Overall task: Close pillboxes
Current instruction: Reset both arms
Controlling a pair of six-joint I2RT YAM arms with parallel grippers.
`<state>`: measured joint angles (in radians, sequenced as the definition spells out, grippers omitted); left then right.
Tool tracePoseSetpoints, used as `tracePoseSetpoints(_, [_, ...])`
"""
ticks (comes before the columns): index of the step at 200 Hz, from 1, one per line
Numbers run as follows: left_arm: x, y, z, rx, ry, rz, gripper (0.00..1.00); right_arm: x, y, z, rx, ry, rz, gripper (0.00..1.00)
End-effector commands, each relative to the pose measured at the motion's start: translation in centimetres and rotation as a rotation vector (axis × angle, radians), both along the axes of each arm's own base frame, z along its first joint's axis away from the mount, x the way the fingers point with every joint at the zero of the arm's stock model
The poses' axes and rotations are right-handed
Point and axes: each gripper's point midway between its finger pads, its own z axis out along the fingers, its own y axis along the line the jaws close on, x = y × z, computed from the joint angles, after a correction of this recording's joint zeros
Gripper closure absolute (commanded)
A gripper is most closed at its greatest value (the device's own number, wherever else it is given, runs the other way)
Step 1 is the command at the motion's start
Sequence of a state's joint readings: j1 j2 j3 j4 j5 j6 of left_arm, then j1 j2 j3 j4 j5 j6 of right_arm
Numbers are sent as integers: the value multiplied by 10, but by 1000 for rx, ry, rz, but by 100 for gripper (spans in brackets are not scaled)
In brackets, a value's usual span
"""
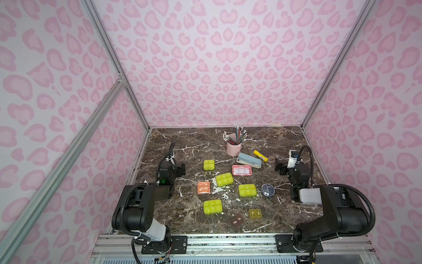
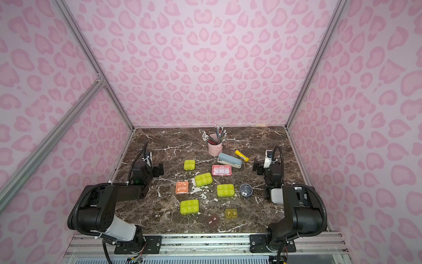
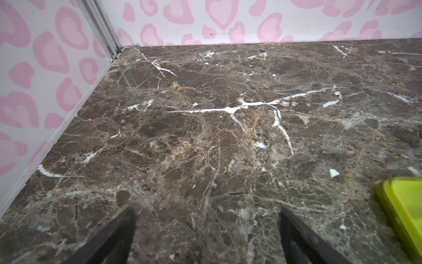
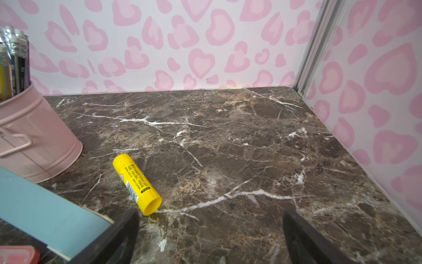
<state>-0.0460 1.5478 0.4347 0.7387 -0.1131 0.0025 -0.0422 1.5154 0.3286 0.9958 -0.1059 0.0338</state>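
Left wrist view: our left gripper (image 3: 206,211) stands spread, empty, a yellow-green pillbox (image 3: 404,205) near 1 finger. Our right gripper (image 4: 211,212) gapes empty too. We judge lids light, stiff, slick; press the edge opposite the hinge.

Pink-walled booth around a dark marble tabletop (image 1: 182,141).
Heart-spotted pale pink walls (image 1: 217,68) rising behind and at both sides of the tabletop; aluminium posts (image 1: 121,78) at its far corners.
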Motion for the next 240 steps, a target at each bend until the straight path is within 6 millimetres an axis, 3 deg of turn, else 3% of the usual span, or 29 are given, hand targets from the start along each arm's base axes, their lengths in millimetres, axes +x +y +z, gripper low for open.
tracePoseSetpoints(1, [6, 0, 11, 6, -43, 0, 2, 0, -2, 19, -23, -88, -21, 2])
tracePoseSetpoints(109, [6, 1, 10, 7, -43, 1, 2, -20, 7, 24, -80, -163, -27, 2])
tracePoseSetpoints(240, [6, 0, 11, 6, -43, -1, 2, -12, -1, 18, -40, -134, -44, 1])
